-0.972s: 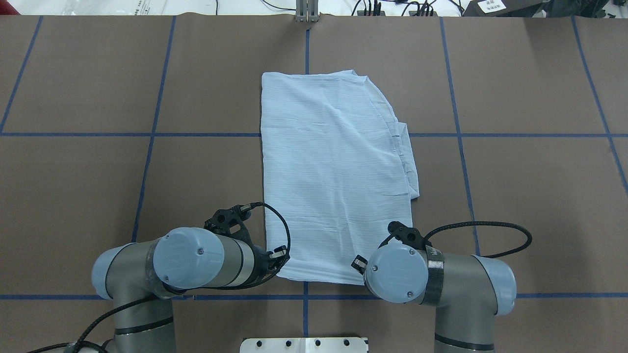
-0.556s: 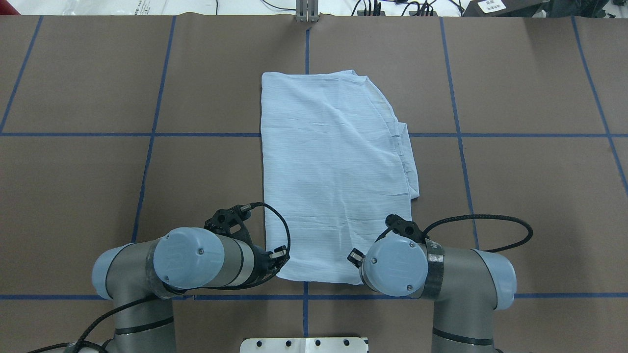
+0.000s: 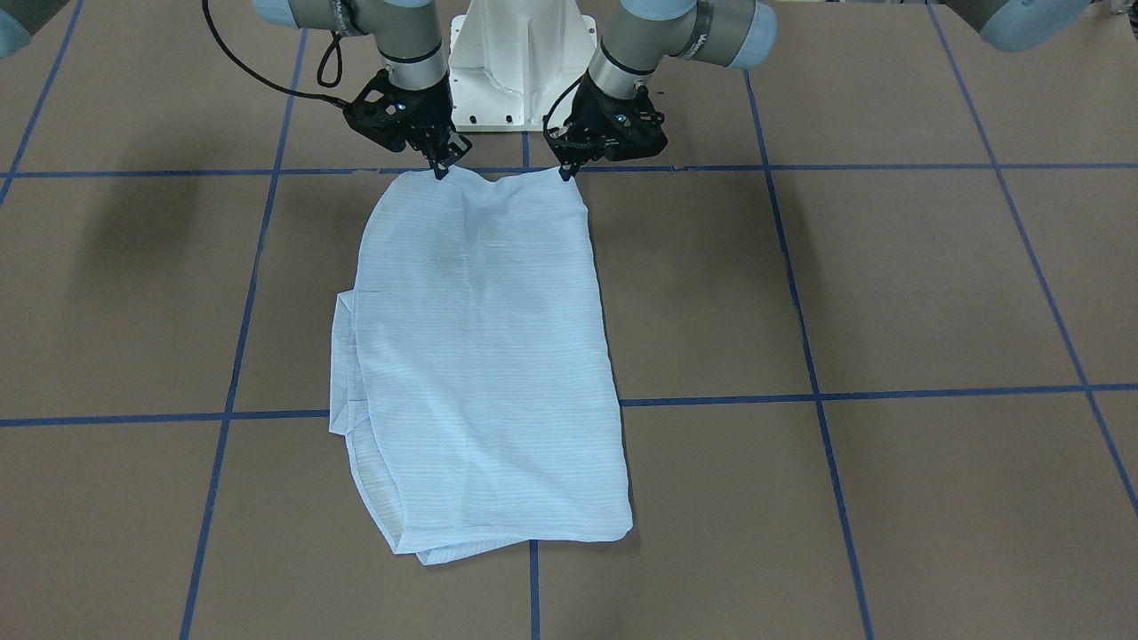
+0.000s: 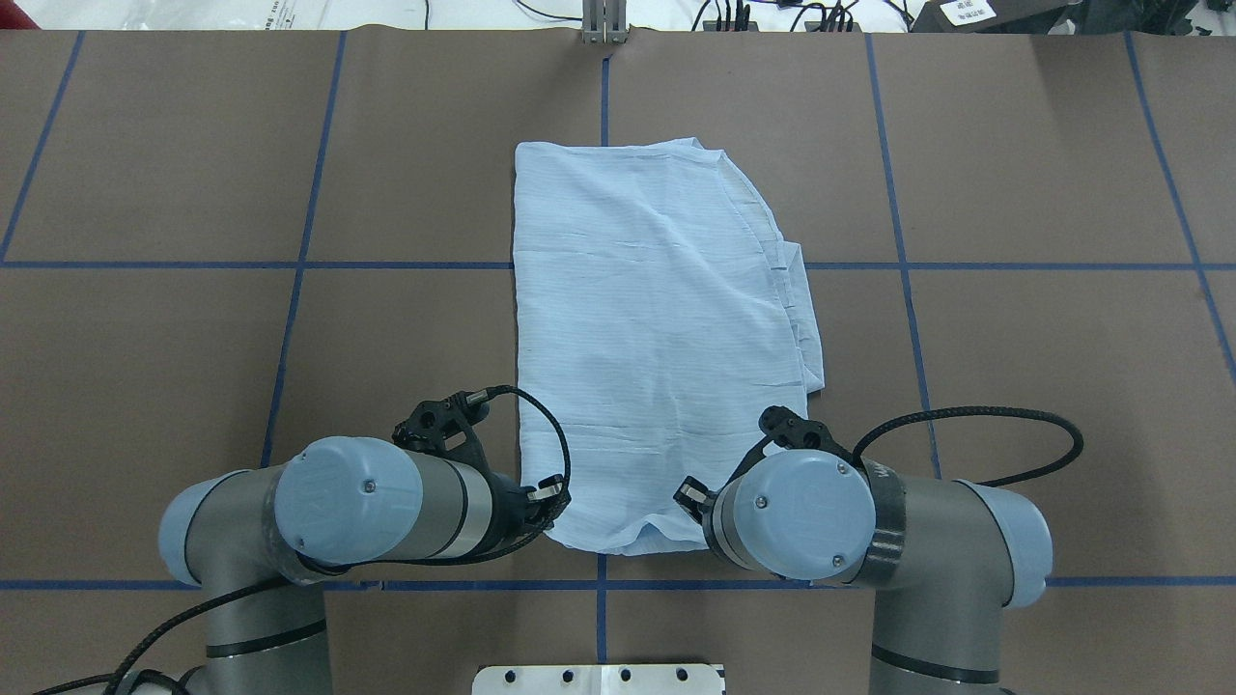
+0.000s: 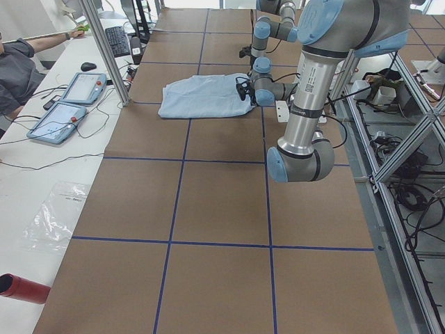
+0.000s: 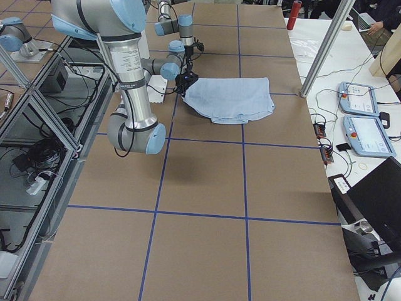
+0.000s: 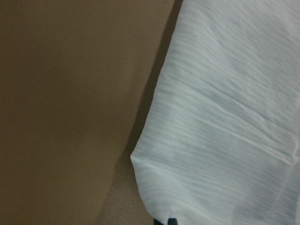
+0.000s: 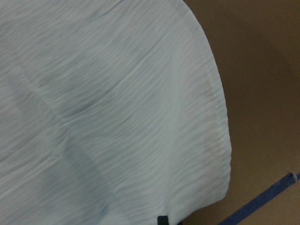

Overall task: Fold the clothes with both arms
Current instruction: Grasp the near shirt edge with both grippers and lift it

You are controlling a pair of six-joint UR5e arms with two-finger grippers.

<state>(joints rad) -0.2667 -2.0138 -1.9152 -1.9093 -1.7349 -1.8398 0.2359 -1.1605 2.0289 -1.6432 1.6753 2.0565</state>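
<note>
The clothes, one pale blue finely striped shirt, lie folded into a long rectangle on the brown table, with layered edges showing on the robot's right side. My left gripper is shut on the shirt's near left corner. At the near right corner my right gripper is shut on the cloth too. Between the two corners the near hem sags a little. Both wrist views are filled with shirt cloth over the table, with just a dark fingertip at the bottom edge.
The white pedestal base stands just behind the grippers. Blue tape lines divide the brown table top. A metal post stands at the far edge. Tablets, cables and a person's arm are on the side bench.
My right gripper has risen a little, carrying its corner with it. The near hem, straight before, now bows in the middle. The left arm has shifted slightly.
</note>
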